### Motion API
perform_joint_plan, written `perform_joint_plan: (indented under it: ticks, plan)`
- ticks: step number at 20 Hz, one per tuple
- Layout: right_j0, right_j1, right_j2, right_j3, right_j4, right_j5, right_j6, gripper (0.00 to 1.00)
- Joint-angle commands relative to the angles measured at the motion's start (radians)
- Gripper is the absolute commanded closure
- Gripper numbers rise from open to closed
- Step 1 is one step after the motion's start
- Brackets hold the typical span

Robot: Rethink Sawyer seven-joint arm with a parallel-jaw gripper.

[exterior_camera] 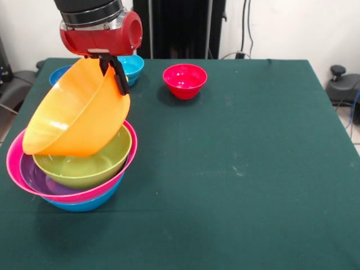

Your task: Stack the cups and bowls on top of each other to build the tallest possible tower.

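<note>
We are looking at our pincer (115,72) first. Its two thin black fingers (120,79) are squeezing together on the rim of the big orange bowl (76,115), one finger outside the wall and the other hidden inside. The red and black arm (101,25) is coming down from above and is shining like smooth plastic.

The orange bowl is round, smooth and glossy. It is hanging tilted, with its open mouth turning toward the left side. We are not seeing anything inside it. Its low edge is sitting just over the green bowl (84,166), and we cannot tell if the two are touching.

Under it the tower is waiting near the table's left edge. The green bowl is sitting inside a purple bowl (36,179), the purple one is sitting inside a wide pink bowl (14,163), and a blue bowl (84,203) is peeking out at the very bottom. All of them are round and shiny. The green bowl is looking empty.

Farther back, a small red bowl (184,80) is standing alone and upright, with nothing in it. Two more blue bowls are showing behind the arm: a light blue bowl (133,67) and a darker blue bowl (59,73) by the far left corner.

Everything is resting on a dark green cloth (247,169) that is looking soft and flat, with a few pale marks on it.
</note>
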Motion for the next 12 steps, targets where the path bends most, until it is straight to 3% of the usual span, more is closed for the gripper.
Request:
perform_joint_plan:
  ticks: [1, 12]
  plan:
    - [-0.015, 0.009, 0.060, -0.027, -0.066, 0.028, -0.257, 1.00]
    - [-0.039, 0.049, 0.094, -0.079, -0.074, 0.066, -0.285, 1.00]
